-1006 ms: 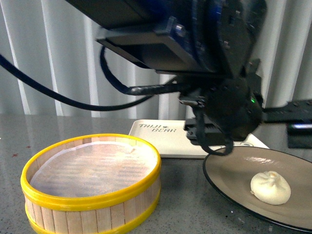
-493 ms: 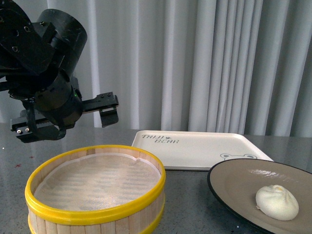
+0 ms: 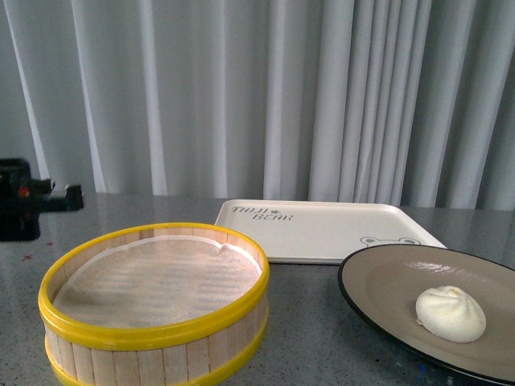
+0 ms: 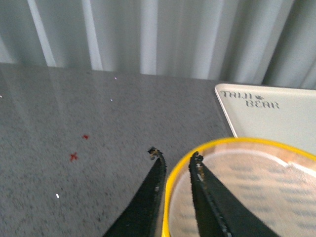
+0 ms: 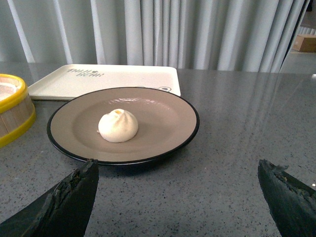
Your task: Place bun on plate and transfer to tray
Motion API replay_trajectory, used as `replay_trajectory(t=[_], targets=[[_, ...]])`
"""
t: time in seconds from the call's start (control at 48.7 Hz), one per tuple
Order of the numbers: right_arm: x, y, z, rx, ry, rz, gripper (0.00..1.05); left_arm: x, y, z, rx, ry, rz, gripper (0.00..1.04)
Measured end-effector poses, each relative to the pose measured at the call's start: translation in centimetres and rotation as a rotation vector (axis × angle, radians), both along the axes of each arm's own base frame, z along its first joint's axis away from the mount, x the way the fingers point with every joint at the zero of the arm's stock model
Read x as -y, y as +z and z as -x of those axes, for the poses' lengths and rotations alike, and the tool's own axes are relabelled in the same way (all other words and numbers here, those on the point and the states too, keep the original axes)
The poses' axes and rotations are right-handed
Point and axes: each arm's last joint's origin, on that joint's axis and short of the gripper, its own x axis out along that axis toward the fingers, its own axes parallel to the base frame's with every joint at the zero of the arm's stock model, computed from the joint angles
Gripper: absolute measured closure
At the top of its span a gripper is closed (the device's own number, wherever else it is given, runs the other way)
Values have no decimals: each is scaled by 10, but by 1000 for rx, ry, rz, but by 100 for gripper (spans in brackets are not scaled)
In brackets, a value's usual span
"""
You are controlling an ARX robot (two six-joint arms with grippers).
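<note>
**Bun on the plate, both grippers clear of it**

Front view. The bun (image 3: 451, 314) lay on the tan inside of the plate (image 3: 378, 277), near its middle. The plate stood on the grey table (image 3: 306, 346), its far rim just before the near edge of the tray (image 3: 322, 229), which carried nothing. A yellow-rimmed steamer basket (image 3: 153, 301), lined with pale paper, stood to the left of the plate and apart from it. A black part of the left arm (image 3: 20, 211) showed at the far left edge, before a pale curtain (image 3: 241, 96).

Left wrist view. The left gripper (image 4: 176, 157) hung over the near-left rim of the basket. Its jaws stood narrowly apart with nothing between them; whether a finger touched the rim could not be told. Small red marks (image 4: 74, 157) dotted the table beside it.

Right wrist view. The right gripper (image 5: 180, 195) was spread wide and held nothing, with only the table between its jaws. It sat short of the plate, the bun well beyond its fingertips.
</note>
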Motion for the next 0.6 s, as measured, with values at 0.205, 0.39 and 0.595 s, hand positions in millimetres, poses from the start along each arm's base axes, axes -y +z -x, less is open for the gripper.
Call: replay_trajectory(t=[0.205,0.39,0.595], targets=[[0,0,0,0,0,0,9,-15,-19,44,-8,-10,-14,101],[0,0,0,0,0,0,9,-25,-31,75,-13,-5,-14,101],[0,0,0,0,0,0,9,-33,-37,98,-9,-19,-14,101]])
